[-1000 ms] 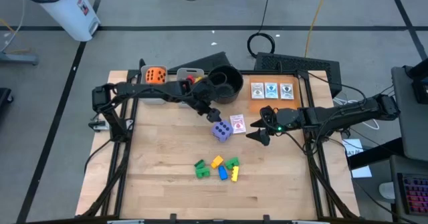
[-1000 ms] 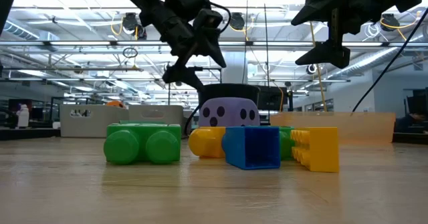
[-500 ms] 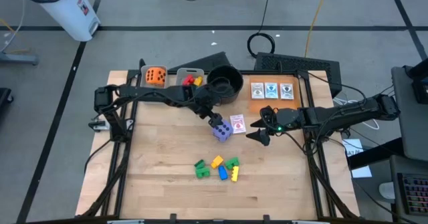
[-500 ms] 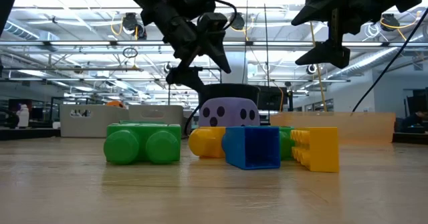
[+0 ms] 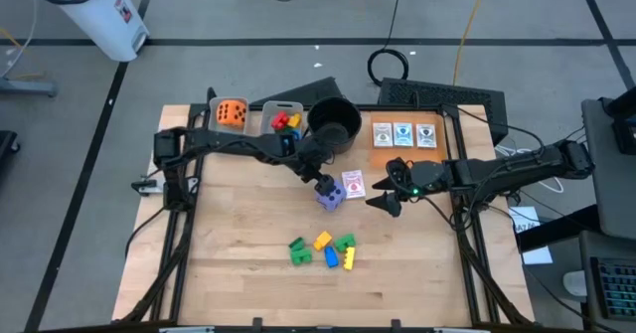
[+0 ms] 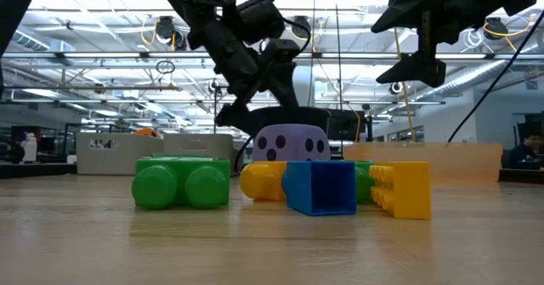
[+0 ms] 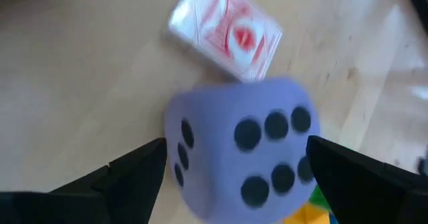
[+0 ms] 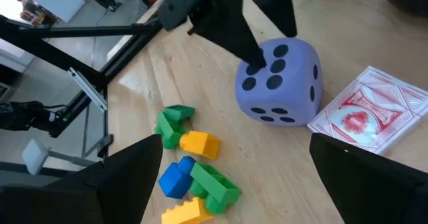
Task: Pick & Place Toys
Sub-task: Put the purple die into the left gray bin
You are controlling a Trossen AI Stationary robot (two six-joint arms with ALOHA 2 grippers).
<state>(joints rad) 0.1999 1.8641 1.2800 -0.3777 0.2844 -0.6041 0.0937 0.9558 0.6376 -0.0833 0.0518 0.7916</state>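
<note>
You have two dice on the table: the purple die point(image 5: 331, 196) sits near the middle of the wooden table point(image 5: 238, 273), and the orange die point(image 5: 232, 112) rests in a grey bin point(image 5: 215, 134) at the far left edge. Beside that bin a second grey bin point(image 5: 271, 107) holds red and yellow blocks point(image 5: 282, 121); how many, you cannot tell. Next to it stands the round black pot point(image 5: 334, 124). Count four cards: one red-backed card point(image 5: 353, 183) lies just beside the purple die, and three picture cards point(image 5: 402, 134) lie in a row on the orange mat point(image 5: 442, 149) at the far right. A loose cluster of blocks point(image 5: 323, 250) lies nearer the front edge: green, yellow and blue pieces, with bare wood all round them. The left gripper point(image 5: 322, 183) hangs right over the purple die with its fingers spread to either side of it, not closed on it. The right gripper point(image 5: 383, 201) hovers just past the red-backed card, fingers parted and holding nothing. The low view shows you the green block point(image 6: 181, 183), blue block point(image 6: 320, 187) and yellow block point(image 6: 400, 190) lined up in front of the die, hiding the cards. The left wrist view shows the die's dotted faces point(image 7: 241, 147) between the fingers; the right wrist view shows die, card and cluster together.
</note>
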